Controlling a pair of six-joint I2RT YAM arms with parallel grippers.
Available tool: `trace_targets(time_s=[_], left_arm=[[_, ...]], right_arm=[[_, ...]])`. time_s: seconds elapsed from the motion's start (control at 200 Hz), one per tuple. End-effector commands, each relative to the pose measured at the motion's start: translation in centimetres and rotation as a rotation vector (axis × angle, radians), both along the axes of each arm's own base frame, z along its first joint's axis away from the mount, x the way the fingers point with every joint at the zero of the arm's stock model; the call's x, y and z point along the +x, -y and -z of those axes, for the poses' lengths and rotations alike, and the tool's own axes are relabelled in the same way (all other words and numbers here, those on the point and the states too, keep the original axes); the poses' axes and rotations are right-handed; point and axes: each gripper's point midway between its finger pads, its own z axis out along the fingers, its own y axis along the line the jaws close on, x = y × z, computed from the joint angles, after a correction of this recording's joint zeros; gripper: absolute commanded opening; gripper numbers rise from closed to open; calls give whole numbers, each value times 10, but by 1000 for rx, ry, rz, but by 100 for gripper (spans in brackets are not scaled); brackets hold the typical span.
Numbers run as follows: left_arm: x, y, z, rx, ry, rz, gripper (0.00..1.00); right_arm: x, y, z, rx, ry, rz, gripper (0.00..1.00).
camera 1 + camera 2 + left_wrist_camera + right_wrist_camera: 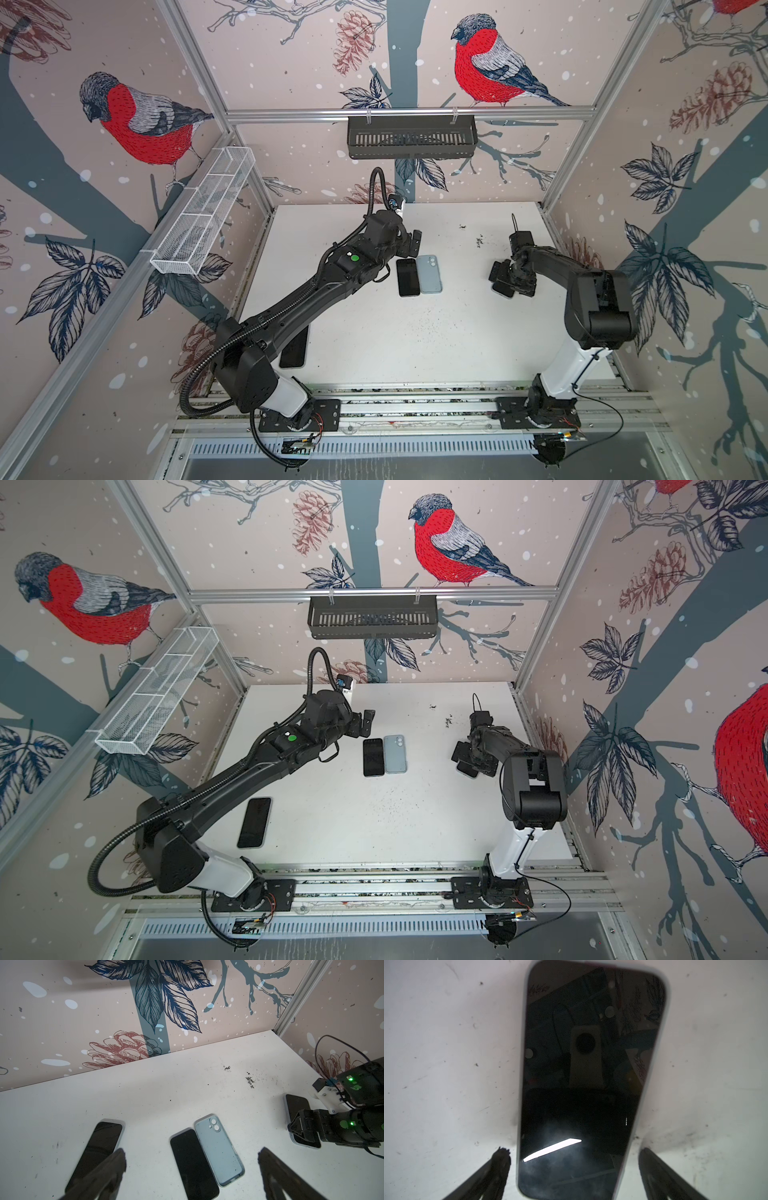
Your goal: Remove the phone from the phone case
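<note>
Wide open, that's my right gripper (pixel 503 277) in a top view, low over the right side of the white tabletop (pixel 415 340). A black-screened phone in a pale blue rubbery case (pixel 504 291) peeks out beneath it. My left gripper (pixel 413 245) hangs spread as well, holding nothing. It sits just behind a bare black slab phone (pixel 407 277) and an empty pale blue case (pixel 429 274), which lie side by side with their long axes running away from my bases. That pair reads as finished. In a top view a second cased black phone (pixel 254 823) lies near my left arm's base, with neither hand on it.

Left wrist view now: my left fingers (pixel 113 1165) frame the bare phone and the empty case. The case looks hollow side up, with its camera cut-outs at the far end. Off to the side, my right gripper sits over its own cased phone.

Right wrist view, and this is the job in hand. The cased phone (pixel 591 1064) lies flat, screen up, with the pale rim all round the glass, so it isn't out yet. Its long axis runs straight away from my wrist. My fingertips (pixel 503 1157) stand just beside its long edges at the near end, across the narrow width, not pinching. Which end is the top I can't tell. By my reckoning one phone is freed, and this one wants a grip and then the peel.
</note>
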Motion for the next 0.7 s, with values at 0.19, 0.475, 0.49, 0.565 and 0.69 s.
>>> trace_targets(time_s=[0.19, 0.475, 0.49, 0.565, 0.69], left_arm=[[4, -1, 3, -6, -9, -18, 98], [6, 3, 4, -8, -14, -10, 98], [6, 3, 5, -7, -16, -9, 98], [6, 4, 6, -6, -18, -9, 98], [8, 3, 8, -5, -21, -9, 98]], right_arm=[[-6, 2, 9, -16, -32, -17, 93], [-8, 3, 14, -12, -37, -17, 82], [-7, 3, 14, -12, -36, -18, 82], [-8, 2, 15, -12, -37, -21, 79], [-9, 1, 16, -6, -31, -25, 74]])
